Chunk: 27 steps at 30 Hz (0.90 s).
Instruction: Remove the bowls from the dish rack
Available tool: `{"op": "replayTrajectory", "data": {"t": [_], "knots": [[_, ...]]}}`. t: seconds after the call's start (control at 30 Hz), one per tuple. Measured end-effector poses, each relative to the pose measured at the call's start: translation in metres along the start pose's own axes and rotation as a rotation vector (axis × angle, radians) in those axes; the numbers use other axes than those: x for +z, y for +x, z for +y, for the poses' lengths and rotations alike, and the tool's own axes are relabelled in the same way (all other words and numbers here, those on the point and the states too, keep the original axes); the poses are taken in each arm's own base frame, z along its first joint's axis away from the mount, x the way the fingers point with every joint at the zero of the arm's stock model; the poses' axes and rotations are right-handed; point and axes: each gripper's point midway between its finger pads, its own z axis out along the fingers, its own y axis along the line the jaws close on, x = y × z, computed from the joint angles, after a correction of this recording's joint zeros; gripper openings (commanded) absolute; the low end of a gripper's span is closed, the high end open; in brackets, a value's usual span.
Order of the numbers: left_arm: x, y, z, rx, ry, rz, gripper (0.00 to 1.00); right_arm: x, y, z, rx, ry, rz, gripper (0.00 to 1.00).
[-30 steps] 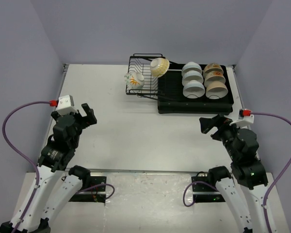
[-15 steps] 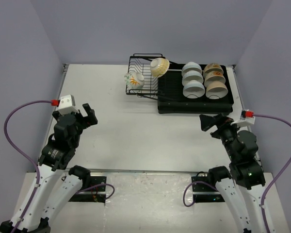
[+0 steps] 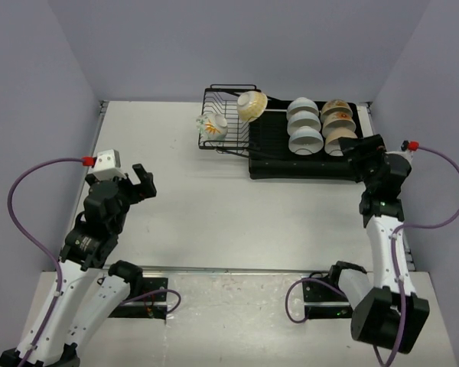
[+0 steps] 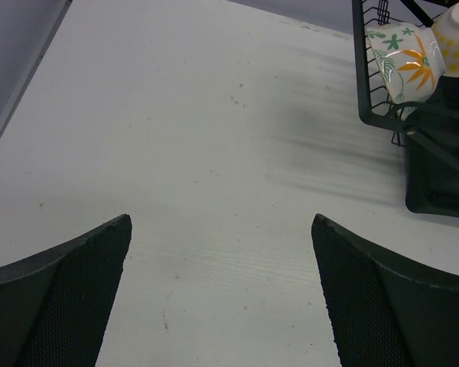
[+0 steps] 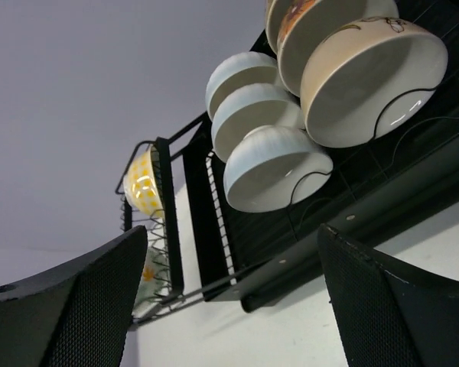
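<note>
The dish rack stands at the back of the table, joined to a flat black drainer tray. A flower-patterned bowl and a cream-yellow bowl lean in the wire part. On the tray stand three white bowls and three tan bowls on edge. My right gripper is open, hovering at the tray's right front corner, right beside the nearest tan bowl; the white bowls show between its jaws. My left gripper is open over bare table, well left of the rack.
Grey walls close in the table on three sides. The right arm's purple cable loops out toward the right wall. The rack's wire corner sticks out toward the left gripper's side.
The right arm has swung up and away from the near right table to the tray's right front corner, turning its wrist toward the bowls. The left arm has barely moved.
</note>
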Motion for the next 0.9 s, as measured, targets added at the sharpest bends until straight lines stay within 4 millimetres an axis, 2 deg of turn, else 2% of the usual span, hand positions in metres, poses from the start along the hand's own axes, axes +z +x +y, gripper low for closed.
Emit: {"op": "replayTrajectory", "data": {"t": [0.17,0.57,0.67,0.9], "knots": [[0.000,0.000,0.000,0.000,0.003,0.000,1.00,0.038,-0.012,-0.022,0.163,0.010,0.012,0.84],[0.000,-0.001,0.000,-0.001,0.003,-0.003,1.00,0.095,-0.020,-0.060,0.338,0.077,0.017,0.63],[-0.001,-0.001,-0.001,-0.003,0.005,-0.005,1.00,0.106,-0.020,-0.065,0.361,0.085,0.020,0.57],[-0.002,-0.003,-0.001,-0.006,0.008,-0.012,1.00,0.135,-0.024,-0.073,0.386,0.077,0.029,0.53]]}}
